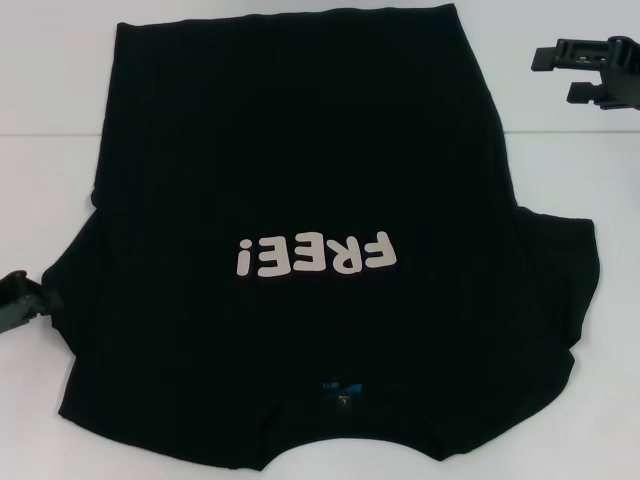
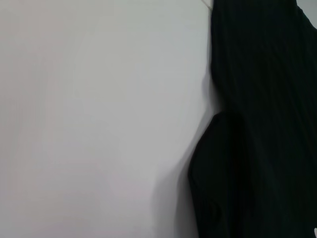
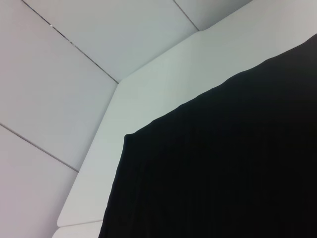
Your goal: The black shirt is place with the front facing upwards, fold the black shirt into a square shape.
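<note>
Black soft fabric fills most of my head view: the black shirt [image 1: 300,180], a large plain T-shirt, lies spread flat on the white table [image 1: 50,180] with its front facing up. I read the pale pinkish-white "FREE!" lettering [image 1: 315,254] upside down, so the collar and the small blue neck label [image 1: 340,388] point toward the robot and the hem lies at the far side. Both sleeves spread outward and look slightly rumpled.

I see the left gripper [image 1: 20,300] low at the left edge, just beside the left sleeve; I cannot tell whether it touches the fabric or how far its fingers are spread. The left wrist view shows that sleeve's edge [image 2: 223,168] against bare table.

I see the right gripper [image 1: 590,70] at the far right, above the table and apart from the shirt, its two fingers spread with nothing between them. The right wrist view shows the hem corner [image 3: 129,136] below.
</note>
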`<state>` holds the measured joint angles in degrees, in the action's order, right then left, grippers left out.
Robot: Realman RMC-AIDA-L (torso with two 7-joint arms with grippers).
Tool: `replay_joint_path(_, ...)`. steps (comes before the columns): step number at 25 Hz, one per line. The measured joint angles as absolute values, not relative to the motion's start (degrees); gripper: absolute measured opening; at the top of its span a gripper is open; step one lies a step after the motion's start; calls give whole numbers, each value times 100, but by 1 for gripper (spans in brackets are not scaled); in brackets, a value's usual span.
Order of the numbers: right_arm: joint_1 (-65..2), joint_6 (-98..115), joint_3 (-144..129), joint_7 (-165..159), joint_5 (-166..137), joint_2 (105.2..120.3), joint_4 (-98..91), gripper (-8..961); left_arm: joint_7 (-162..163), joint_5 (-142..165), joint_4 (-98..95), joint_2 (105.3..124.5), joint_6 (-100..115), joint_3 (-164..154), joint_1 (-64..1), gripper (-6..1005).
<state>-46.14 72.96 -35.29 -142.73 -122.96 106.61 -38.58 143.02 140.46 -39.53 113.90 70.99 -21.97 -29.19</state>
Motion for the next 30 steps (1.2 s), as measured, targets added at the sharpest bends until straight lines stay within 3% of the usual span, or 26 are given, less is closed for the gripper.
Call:
replay_joint_path(2, -4614, 7297, -3499, -14273, -12295, 10661, -3858, 943, 14303, 14048, -3955, 11390, 7095, -2185, -2919, 66)
replay_joint_path(11, -4614, 7311, -3460, -14276, -12295, 10652, -3858, 944, 14336, 14047, -4118, 11362, 7140, -2137, -2889, -1)
replay_joint_path(30, -4648, 7317, -3410, -14291, -12296, 10638, -3858, 944, 14480, 14048, -4467, 11294, 7497, -1545, -2539, 1)
